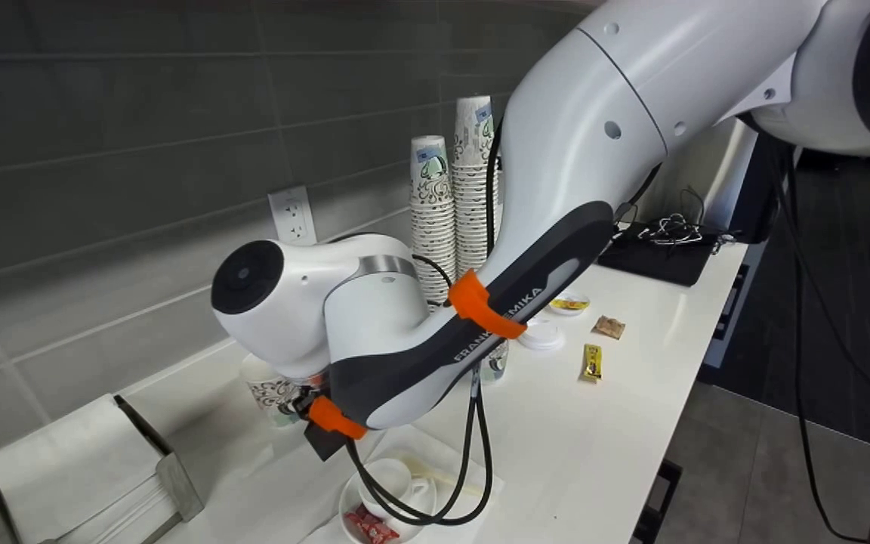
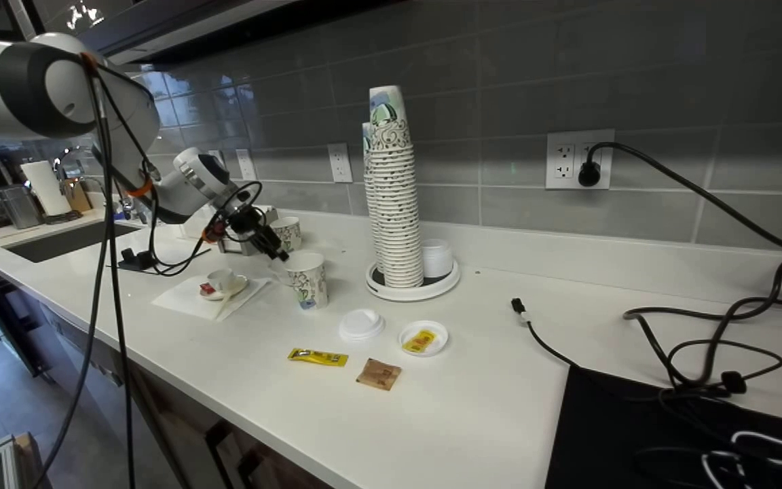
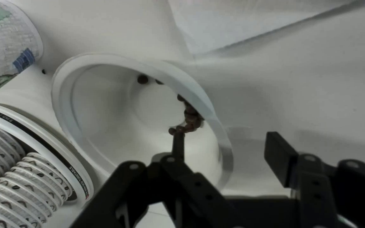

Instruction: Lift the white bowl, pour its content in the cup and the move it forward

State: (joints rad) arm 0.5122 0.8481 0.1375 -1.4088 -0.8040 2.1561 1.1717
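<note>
The white bowl (image 3: 106,95) is in the middle of the wrist view, with several small brown balls inside. In an exterior view its pale edge (image 2: 278,271) shows beside the cup. My gripper (image 3: 225,141) is open. One finger lies over the bowl's inside and the other is outside, with the rim between them, apart from both. In an exterior view the fingertips (image 2: 281,256) point down at the bowl. The cup (image 2: 308,282), a printed white paper cup, stands upright next to the bowl; it also shows in the wrist view (image 3: 3,34). The arm partly hides it (image 1: 494,363).
Tall cup stacks (image 2: 396,210) stand on a turntable (image 2: 411,293) near the wall. Another paper cup (image 2: 288,233) stands behind the gripper. A saucer (image 1: 350,495) with a small white cup and red candies sits on a napkin. Lids (image 2: 362,324) and packets (image 2: 318,357) lie nearby.
</note>
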